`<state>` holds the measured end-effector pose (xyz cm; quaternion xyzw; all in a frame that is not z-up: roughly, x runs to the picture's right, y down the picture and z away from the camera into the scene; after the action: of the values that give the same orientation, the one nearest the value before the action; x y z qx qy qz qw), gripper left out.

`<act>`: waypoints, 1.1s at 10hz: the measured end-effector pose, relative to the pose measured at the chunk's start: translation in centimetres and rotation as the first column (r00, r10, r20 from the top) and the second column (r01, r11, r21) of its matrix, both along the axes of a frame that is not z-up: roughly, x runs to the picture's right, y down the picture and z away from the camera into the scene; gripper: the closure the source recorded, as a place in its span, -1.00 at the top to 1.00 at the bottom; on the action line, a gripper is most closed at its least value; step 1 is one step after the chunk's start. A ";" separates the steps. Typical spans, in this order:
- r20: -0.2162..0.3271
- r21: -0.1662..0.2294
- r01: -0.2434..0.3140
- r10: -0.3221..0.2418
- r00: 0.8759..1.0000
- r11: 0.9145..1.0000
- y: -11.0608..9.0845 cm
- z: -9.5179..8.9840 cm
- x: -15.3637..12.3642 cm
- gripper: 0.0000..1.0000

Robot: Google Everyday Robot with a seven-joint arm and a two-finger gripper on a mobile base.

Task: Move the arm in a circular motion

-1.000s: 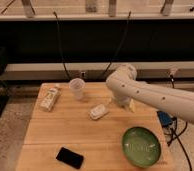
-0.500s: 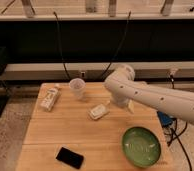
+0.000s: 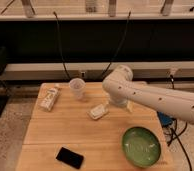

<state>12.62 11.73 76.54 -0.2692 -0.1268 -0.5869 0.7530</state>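
The large white arm (image 3: 155, 97) reaches in from the right edge over the wooden table (image 3: 55, 130). Its bulbous joint (image 3: 119, 81) hangs over the table's far middle. The gripper (image 3: 116, 103) points down below that joint, just right of a small white packet (image 3: 98, 111), and is mostly hidden by the arm.
A white cup (image 3: 77, 88) stands at the table's back. A pale bottle (image 3: 49, 98) lies at the back left. A green plate (image 3: 141, 146) sits front right and a black phone (image 3: 70, 157) front left. Cables hang behind, and a blue object (image 3: 166, 120) sits beyond the right edge.
The arm's joint has shifted only slightly over the back of the table. The tabletop items have not moved.
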 end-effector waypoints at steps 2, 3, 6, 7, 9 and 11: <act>0.017 -0.008 0.024 -0.024 1.000 1.000 0.1 0.2 -0.5 0.60; 0.023 -0.011 0.033 -0.033 0.999 0.999 0.1 0.3 -0.6 0.60; 0.038 -0.018 0.055 -0.055 0.998 0.998 0.2 0.7 -0.9 0.60; 0.048 -0.021 0.069 -0.068 0.997 0.997 0.2 0.8 -1.3 0.60; 0.060 -0.026 0.088 -0.087 0.994 0.996 0.2 1.1 -1.7 0.60; 0.069 -0.031 0.101 -0.099 0.993 0.994 0.2 1.5 -1.8 0.60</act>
<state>10.79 11.90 78.03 -0.2683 -0.1487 -0.6305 0.7130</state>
